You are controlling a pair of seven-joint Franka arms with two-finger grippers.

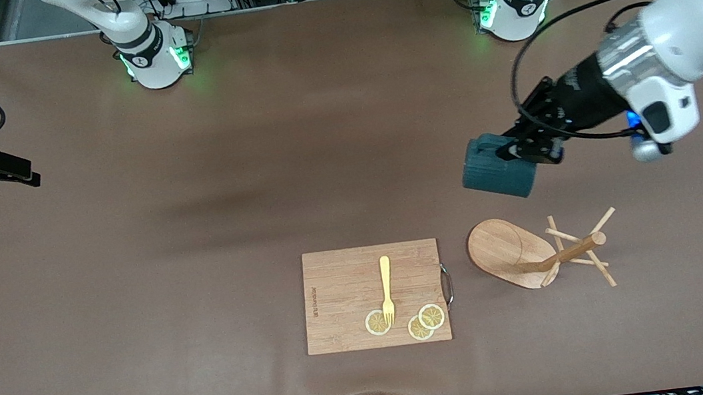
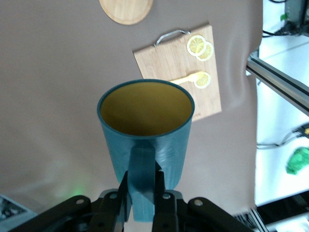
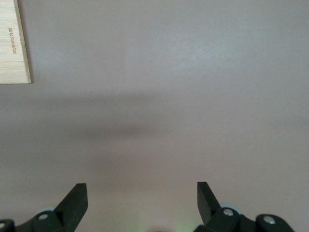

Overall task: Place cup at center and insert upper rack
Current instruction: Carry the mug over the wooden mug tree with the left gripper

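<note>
My left gripper [image 1: 523, 149] is shut on the loop handle of the dark teal cup [image 1: 499, 169] and holds it in the air, tilted on its side, over bare mat toward the left arm's end of the table. In the left wrist view the cup [image 2: 145, 125] shows its tan-yellow inside, with my left gripper [image 2: 143, 186] clamped on the handle. The wooden mug tree [image 1: 520, 257] stands upright on the mat beside the cutting board; its oval base also shows in the left wrist view [image 2: 126, 9]. My right gripper [image 1: 30, 176] waits open and empty at the right arm's end; it also shows in the right wrist view [image 3: 141, 186].
A rectangular wooden cutting board [image 1: 373, 295] lies near the table's front edge and carries a yellow fork [image 1: 387, 287] and three lemon slices [image 1: 431, 316]. The board also shows in the left wrist view [image 2: 178, 63] and the right wrist view [image 3: 12, 43].
</note>
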